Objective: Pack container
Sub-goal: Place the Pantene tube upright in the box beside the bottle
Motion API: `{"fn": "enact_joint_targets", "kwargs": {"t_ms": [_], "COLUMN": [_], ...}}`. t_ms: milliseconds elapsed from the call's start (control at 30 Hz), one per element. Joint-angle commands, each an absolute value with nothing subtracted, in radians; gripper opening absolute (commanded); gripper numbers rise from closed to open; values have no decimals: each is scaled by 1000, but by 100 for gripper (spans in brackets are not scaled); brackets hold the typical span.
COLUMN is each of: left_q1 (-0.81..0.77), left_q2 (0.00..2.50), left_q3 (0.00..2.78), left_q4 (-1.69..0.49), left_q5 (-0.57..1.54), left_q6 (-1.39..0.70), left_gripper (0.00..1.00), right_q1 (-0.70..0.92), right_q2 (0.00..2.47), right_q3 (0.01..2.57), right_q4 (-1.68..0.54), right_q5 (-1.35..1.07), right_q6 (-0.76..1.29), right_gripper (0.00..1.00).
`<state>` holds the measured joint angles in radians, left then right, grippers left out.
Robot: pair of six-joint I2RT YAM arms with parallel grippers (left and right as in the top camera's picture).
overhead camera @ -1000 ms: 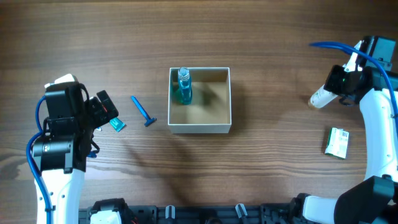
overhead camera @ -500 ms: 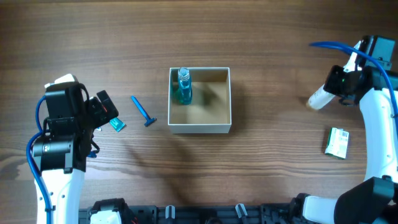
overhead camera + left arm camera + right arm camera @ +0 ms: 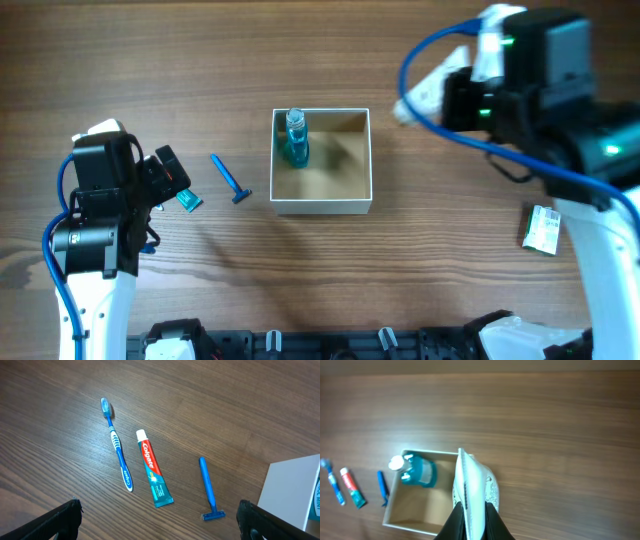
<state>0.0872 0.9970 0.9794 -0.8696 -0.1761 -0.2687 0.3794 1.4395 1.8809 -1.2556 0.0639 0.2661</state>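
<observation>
The container (image 3: 320, 207), a square white-walled box with a tan inside, sits mid-table and holds a blue bottle (image 3: 294, 140). My right gripper (image 3: 458, 98) is shut on a white tube (image 3: 422, 92) and holds it high, above and right of the container's far right corner. In the right wrist view the tube (image 3: 472, 485) sits between the fingers (image 3: 472, 522), over the container's right edge (image 3: 395, 492), with the bottle (image 3: 417, 471) below. My left gripper (image 3: 165, 180) is open and empty; its view (image 3: 160, 525) shows a toothbrush (image 3: 116, 445), toothpaste (image 3: 154, 476) and a blue razor (image 3: 209, 491).
The razor (image 3: 231, 180) lies just left of the container. A toothpaste end (image 3: 189, 200) pokes out under the left gripper. A small white-and-green packet (image 3: 542, 230) lies at the right. The container's corner (image 3: 292, 490) shows in the left wrist view.
My right arm has swung from the far right up and leftward with the white tube, and now looms near the container. The left arm has not moved.
</observation>
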Motion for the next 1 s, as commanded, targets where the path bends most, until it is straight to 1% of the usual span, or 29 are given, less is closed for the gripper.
{"fn": "enact_joint_targets", "kwargs": {"t_ms": [0,133,267,367,467,633,667,700,767,800,833,967], "left_q1": [95,95,95,95,95,95,95,95,95,95,95,95], "left_q2": [997,997,997,997,997,997,997,997,997,997,997,997], "left_q3": [996,996,996,996,996,996,996,996,996,996,996,996], "left_q4": [-870,-870,-870,-870,-870,-873,-873,-873,-873,-873,-873,-873], "left_q5": [-199,-199,-199,-199,-199,-199,-199,-199,-199,-199,-199,-199], "left_q6": [-278,-278,-278,-278,-278,-278,-278,-278,-278,-278,-278,-278], "left_gripper": [100,100,100,100,100,100,100,100,100,100,100,100], "right_q1": [510,595,609,609,608,607,607,607,607,607,607,607], "right_q2": [1549,1662,1824,1912,1956,1962,1962,1962,1962,1962,1962,1962], "right_q3": [1900,1900,1900,1900,1900,1900,1900,1900,1900,1900,1900,1900], "right_q4": [-1193,-1158,-1144,-1102,-1051,-1024,-1027,-1031,-1040,-1042,-1042,-1056], "right_q5": [156,241,266,266,266,266,266,266,265,266,265,266], "right_q6": [336,430,500,500,497,499,497,496,496,496,496,496], "right_gripper": [4,4,4,4,4,4,10,18,30,43,49,50]}}
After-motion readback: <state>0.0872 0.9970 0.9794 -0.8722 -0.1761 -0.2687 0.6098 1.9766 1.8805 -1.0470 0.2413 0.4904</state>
